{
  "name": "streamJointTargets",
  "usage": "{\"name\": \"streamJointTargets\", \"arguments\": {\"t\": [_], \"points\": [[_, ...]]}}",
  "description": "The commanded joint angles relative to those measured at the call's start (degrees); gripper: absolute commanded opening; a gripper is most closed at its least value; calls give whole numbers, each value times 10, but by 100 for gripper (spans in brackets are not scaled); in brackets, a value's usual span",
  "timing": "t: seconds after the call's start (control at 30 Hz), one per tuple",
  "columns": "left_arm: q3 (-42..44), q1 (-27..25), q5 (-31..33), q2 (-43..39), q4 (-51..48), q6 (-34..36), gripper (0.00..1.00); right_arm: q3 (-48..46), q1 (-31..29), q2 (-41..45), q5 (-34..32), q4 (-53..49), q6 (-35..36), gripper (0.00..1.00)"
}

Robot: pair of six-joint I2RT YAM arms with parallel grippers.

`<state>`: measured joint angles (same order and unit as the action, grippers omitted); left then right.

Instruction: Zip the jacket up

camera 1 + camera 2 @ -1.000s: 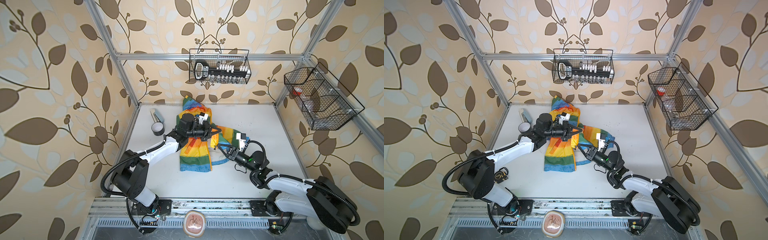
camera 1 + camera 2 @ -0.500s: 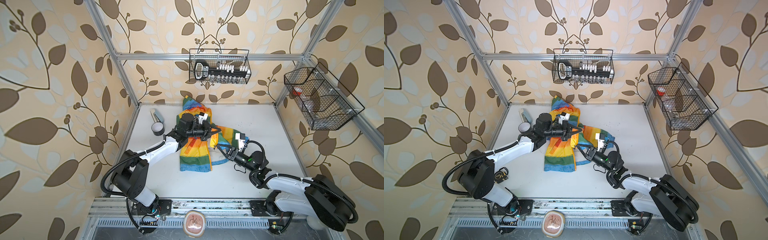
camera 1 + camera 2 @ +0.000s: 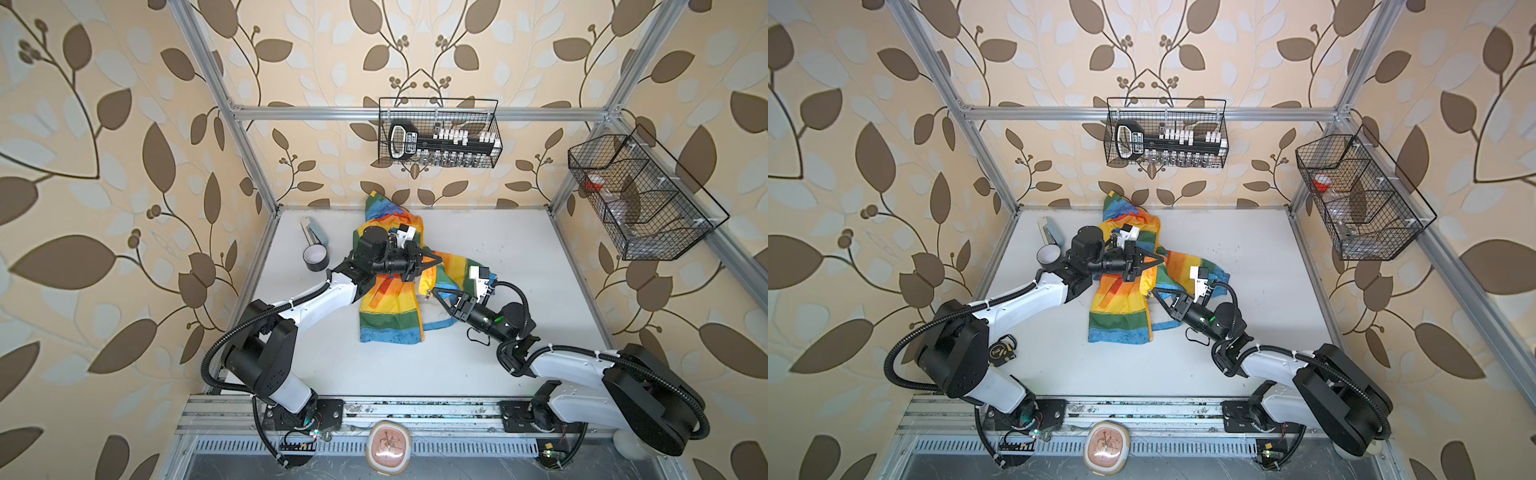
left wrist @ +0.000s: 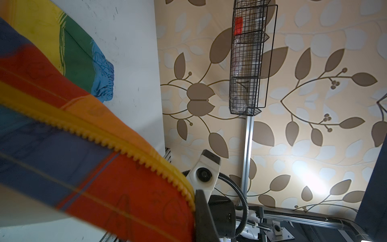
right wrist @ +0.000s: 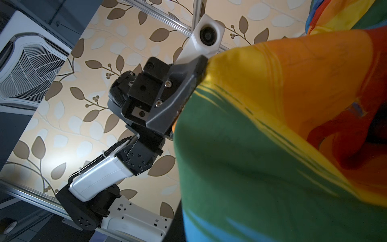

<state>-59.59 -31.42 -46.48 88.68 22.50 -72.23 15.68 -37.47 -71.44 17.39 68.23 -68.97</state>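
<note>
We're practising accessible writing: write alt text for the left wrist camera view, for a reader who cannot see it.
Close up, yellow zipper teeth run diagonally across the jacket, red, orange and blue here, to the left gripper, which appears to pinch that edge. Behind, a blue sleeve cuff lies on the white table, and a wire basket hangs on leaf-patterned wallpaper.

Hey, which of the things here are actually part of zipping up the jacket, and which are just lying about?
In the job: jacket, its zipper, left end effector shut on the jacket, right end effector at its front edge.
Lying about: tape roll, tape measure, wire basket on the back wall, wire basket on the side wall.
</note>
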Motion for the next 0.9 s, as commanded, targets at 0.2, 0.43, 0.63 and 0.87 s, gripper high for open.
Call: {"name": "streamJointTargets", "arguments": {"t": [0.2,0.43,0.63,0.87], "points": [[-2,3,-10,-13,56,-10,0,11,1,-11,-10,53,-25,18],[6,3,-8,-15,66,-17,0,11,1,-40,-16,102,-47,17],[10,3,-8,-16,68,-18,0,11,2,-57,-17,130,-60,17],[11,3,-8,-15,70,-19,0,13,1,-53,-23,116,-56,15]]}}
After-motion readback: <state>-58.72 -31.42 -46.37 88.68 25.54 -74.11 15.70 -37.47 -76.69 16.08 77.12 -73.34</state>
